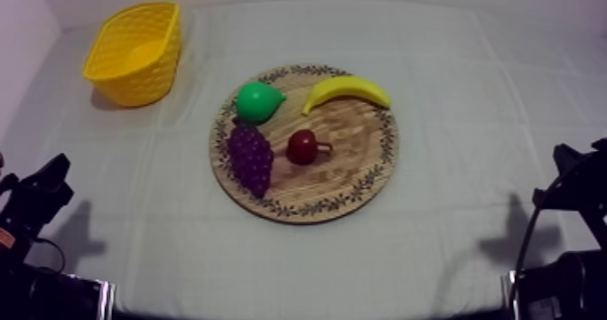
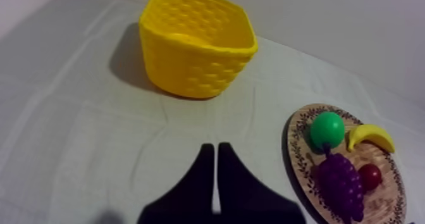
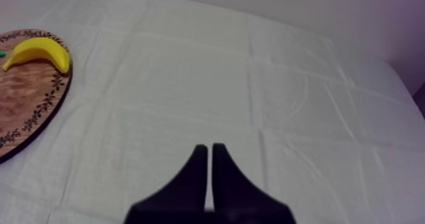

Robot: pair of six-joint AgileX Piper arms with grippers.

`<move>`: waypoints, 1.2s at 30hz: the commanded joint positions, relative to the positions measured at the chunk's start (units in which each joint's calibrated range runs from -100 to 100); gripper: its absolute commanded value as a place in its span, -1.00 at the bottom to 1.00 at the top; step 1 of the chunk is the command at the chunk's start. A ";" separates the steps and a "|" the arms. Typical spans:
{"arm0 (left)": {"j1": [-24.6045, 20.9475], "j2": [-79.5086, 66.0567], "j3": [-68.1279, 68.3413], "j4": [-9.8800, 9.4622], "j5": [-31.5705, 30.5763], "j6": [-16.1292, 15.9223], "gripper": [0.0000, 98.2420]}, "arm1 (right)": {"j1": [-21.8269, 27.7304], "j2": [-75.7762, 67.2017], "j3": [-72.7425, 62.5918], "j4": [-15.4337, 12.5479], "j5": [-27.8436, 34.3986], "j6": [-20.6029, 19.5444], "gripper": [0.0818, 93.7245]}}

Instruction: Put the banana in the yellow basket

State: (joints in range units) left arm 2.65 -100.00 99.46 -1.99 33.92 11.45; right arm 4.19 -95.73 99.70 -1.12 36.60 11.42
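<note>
Right now the banana (image 1: 348, 91) is lying on the wooden board (image 1: 352, 174), at the far part of the board and toward its right side, its curved back running along the patterned rim and partly overlapping it. Nothing is resting on top of it or covering it. A green pear (image 1: 257, 102) is sitting at the board's far left, just beside the banana's tapering end, on the side that is facing the yellow basket (image 1: 135, 87). A bunch of grapes (image 1: 250, 156) is lying along the board's left edge, directly in front of the pear and close against it. A small red fruit (image 1: 302, 146) is sitting near the board's middle, apart from the banana and just beside the grapes.

The basket is standing upright on the grey-white cloth (image 1: 452, 89), well apart from the board, beyond its far left side, with bare cloth lying between the two. The basket's mouth is facing up.

The left gripper (image 2: 216, 152) is hovering over the cloth to the left of the board on its near side, its two fingers lying pressed together as a narrow wedge and gripping nothing. The right gripper (image 3: 209, 152) is hovering over bare cloth well to the right of the board, its fingers likewise lying together with nothing between them.
</note>
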 commanded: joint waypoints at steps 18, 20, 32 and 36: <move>4.17 8.18 -2.24 -5.49 -5.29 4.88 -1.00 | 0.02 -0.02 -0.03 -0.03 0.01 -0.07 -0.99; 7.50 14.89 -6.56 -9.65 -6.45 7.76 -1.00 | 0.02 -0.02 -0.03 -0.03 0.01 -0.04 -0.99; 18.24 61.43 -47.51 -11.10 -2.82 -2.31 -1.00 | 0.02 -0.02 -0.03 -0.03 0.01 -0.02 -0.99; 16.99 76.05 -61.93 -8.35 0.92 -8.11 -1.00 | 0.02 -0.02 -0.03 -0.03 0.01 -0.03 -0.99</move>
State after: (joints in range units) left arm 20.59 -41.36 52.59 -11.60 33.40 18.54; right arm 4.19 -95.73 99.70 -1.12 36.60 11.39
